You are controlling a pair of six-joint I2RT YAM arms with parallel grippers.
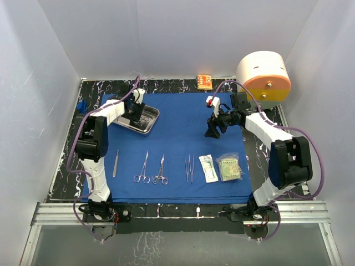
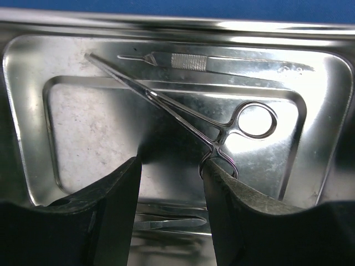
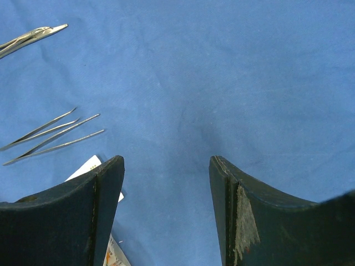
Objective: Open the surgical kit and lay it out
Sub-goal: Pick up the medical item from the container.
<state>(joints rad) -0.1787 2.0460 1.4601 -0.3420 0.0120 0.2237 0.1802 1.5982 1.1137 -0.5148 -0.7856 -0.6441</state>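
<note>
Your steel tray (image 1: 151,126) sits at the blue cloth's (image 1: 183,122) back left corner with ring forceps (image 2: 183,119), a scalpel handle (image 2: 222,62) and tweezers (image 2: 166,221) in it. Over it your left claw (image 2: 172,163) hangs partly open, gripping nothing, and your right claw (image 3: 166,160) gapes over bare cloth, empty too

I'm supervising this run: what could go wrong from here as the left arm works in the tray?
1. One ring of the forceps sits at the edge of a left gripper finger, not centred between the open jaws; closing may nudge it rather than grasp it.
2. The scalpel handle lies close beside the forceps, so a lift might drag it.
3. A finger pressing the steel tray could shift it on the blue cloth.
</note>
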